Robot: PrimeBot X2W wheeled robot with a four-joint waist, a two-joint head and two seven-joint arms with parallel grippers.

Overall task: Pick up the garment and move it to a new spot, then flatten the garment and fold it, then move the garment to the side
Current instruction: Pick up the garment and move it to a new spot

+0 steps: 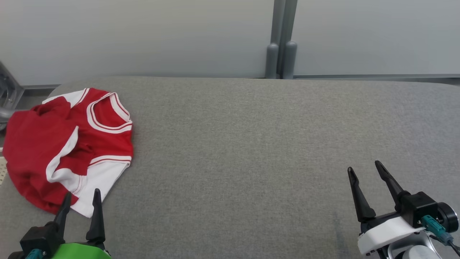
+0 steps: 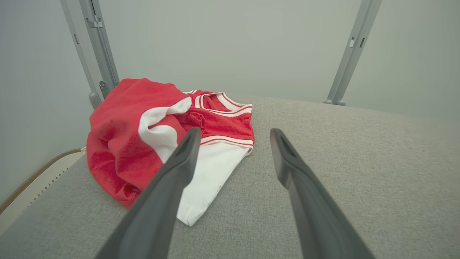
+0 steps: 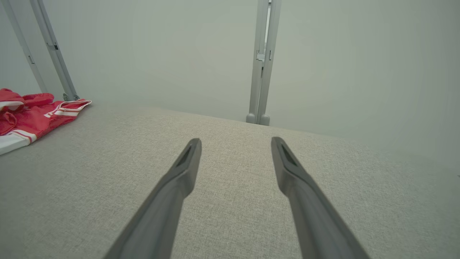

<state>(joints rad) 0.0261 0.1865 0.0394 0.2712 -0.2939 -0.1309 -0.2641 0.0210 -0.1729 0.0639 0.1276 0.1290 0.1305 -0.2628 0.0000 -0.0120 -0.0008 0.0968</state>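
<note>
The red-and-white shirt (image 1: 68, 144) is lying crumpled in a loose heap on the grey bench (image 1: 251, 144), with its collar facing up and a white edge trailing out toward the robot. The left tool (image 1: 82, 193) is hovering just beside that white edge, its two fingers standing wide apart and holding nothing. It is probably sitting there because the shirt is on its side, which makes it the natural one for the first pick. The right tool (image 1: 364, 166) is waiting well apart from the shirt, across a broad bare stretch of bench, equally wide open and empty. That bare stretch beside the shirt is likely serving as the new spot, giving room for spreading the cloth flat. Judging by the heap, the task is only beginning, and the bunched folds are leaving few clean edges to grip.
</note>
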